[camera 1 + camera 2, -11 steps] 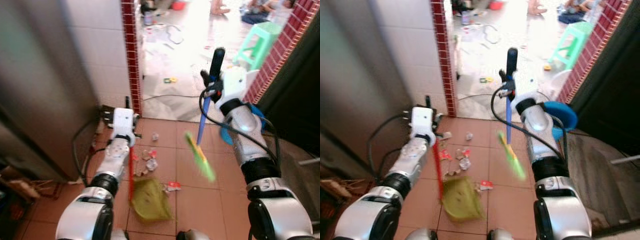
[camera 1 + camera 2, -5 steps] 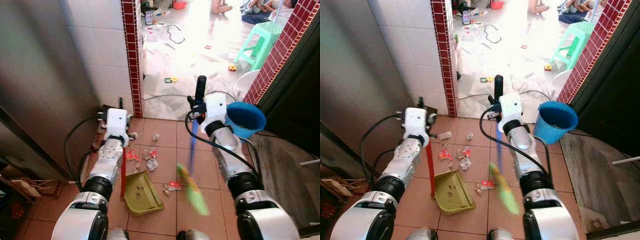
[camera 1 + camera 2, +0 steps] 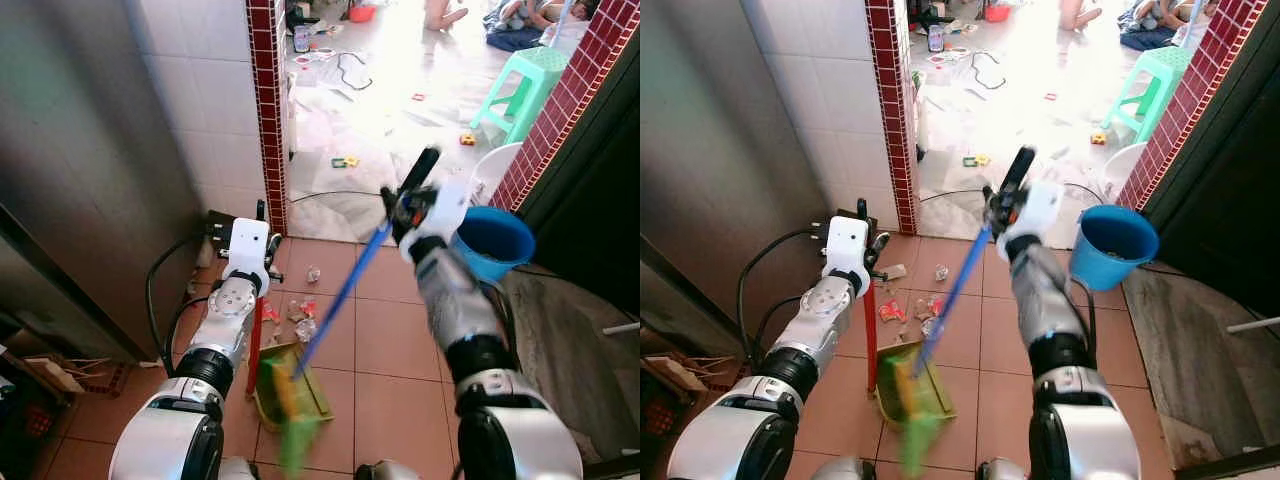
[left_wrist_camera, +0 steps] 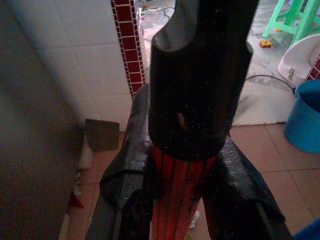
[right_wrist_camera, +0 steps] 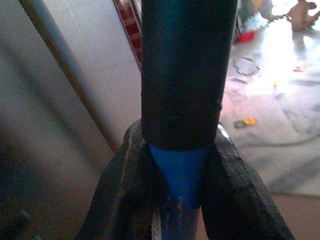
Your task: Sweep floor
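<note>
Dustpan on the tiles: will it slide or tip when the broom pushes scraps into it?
The dustpan looks like thin, light plastic, so alone it would probably skid on the smooth tiles. The left gripper clamps its red handle upright, which should brace it. The broom bristles look soft, so pushes are likely gentle.

Daylight from the far doorway overexposes the far floor point(image 3: 400, 90), the near left wall lies in shade, the right arm and broom point(image 3: 300, 410) show motion blur.
</note>
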Robot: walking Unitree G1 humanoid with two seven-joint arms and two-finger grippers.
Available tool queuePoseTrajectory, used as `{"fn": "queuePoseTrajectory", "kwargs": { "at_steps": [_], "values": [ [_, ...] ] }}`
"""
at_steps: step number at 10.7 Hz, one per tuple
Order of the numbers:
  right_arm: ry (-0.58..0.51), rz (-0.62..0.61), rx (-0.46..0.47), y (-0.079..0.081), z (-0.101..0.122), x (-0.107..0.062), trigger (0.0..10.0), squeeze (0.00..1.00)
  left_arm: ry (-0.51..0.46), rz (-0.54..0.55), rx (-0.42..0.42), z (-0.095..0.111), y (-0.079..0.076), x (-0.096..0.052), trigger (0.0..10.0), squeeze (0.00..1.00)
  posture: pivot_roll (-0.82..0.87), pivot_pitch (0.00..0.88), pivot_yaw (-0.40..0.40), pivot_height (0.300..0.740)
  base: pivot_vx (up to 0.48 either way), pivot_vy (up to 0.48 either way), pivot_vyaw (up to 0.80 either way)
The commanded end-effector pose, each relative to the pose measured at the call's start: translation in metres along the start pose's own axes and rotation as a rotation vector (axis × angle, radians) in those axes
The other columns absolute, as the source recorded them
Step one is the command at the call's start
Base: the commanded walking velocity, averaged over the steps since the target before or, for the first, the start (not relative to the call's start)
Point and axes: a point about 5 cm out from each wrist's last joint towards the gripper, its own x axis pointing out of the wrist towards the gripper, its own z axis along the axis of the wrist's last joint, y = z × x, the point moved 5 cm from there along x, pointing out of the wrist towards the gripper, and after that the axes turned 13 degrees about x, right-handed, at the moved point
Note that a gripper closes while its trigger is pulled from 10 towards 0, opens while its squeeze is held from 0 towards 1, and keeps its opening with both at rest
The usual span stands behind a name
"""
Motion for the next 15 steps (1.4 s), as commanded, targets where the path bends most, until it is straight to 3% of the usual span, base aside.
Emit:
{"fn": "queuePoseTrajectory", "kwargs": {
  "at_steps": [1,2,4,5,6,8,10,12,13,15],
  "values": [
    [-0.097,0.075,0.042,0.022,0.031,0.01,10.0,0.0,0.066,-0.067,-0.034,-0.015,-0.018,-0.003,10.0,0.0,-0.07,0.0,-0.009,0.74,0.0,0.0,0.0],
    [-0.131,0.168,-0.021,0.042,0.051,0.013,10.0,0.0,0.066,-0.069,-0.035,-0.015,-0.018,-0.003,10.0,0.0,-0.07,0.0,-0.009,0.74,0.0,0.0,0.0],
    [-0.176,0.234,-0.283,0.054,0.064,0.01,10.0,0.0,0.038,-0.08,-0.06,-0.011,-0.02,-0.003,10.0,0.0,-0.07,0.0,-0.009,0.74,0.0,0.0,0.0],
    [-0.192,0.199,-0.375,0.043,0.068,0.005,10.0,0.0,-0.003,-0.073,-0.056,-0.005,-0.016,-0.003,10.0,0.0,-0.07,0.0,-0.01,0.74,0.0,0.0,0.0],
    [-0.197,0.155,-0.319,0.031,0.069,0.001,10.0,0.0,-0.033,-0.066,-0.022,0.0,-0.011,-0.004,10.0,0.0,-0.07,0.0,-0.012,0.74,0.0,0.0,0.0],
    [-0.186,0.102,-0.298,0.015,0.059,-0.011,10.0,0.0,-0.079,-0.084,-0.126,-0.001,-0.005,-0.01,10.0,0.0,-0.06,0.0,-0.018,0.74,0.0,0.0,0.0],
    [-0.148,-0.082,-0.337,-0.03,0.037,-0.035,10.0,0.0,-0.143,-0.118,-0.159,0.005,-0.006,-0.017,10.0,0.0,-0.04,0.0,-0.027,0.74,0.0,0.0,0.0],
    [-0.123,-0.17,-0.391,-0.046,0.028,-0.041,10.0,0.0,-0.167,-0.125,-0.122,0.01,-0.002,-0.02,10.0,0.0,-0.05,0.0,-0.012,0.74,0.0,0.0,0.0],
    [-0.154,-0.244,-0.434,-0.055,0.037,-0.04,10.0,0.0,-0.184,-0.115,-0.097,0.013,0.004,-0.022,10.0,0.0,-0.04,0.0,-0.011,0.74,0.0,0.0,-0.55],
    [-0.171,-0.277,-0.465,-0.06,0.043,-0.038,10.0,0.0,-0.197,-0.106,-0.097,0.017,0.01,-0.024,10.0,0.0,-0.04,0.0,-0.006,0.74,0.0,0.0,-0.8]
  ]
}}
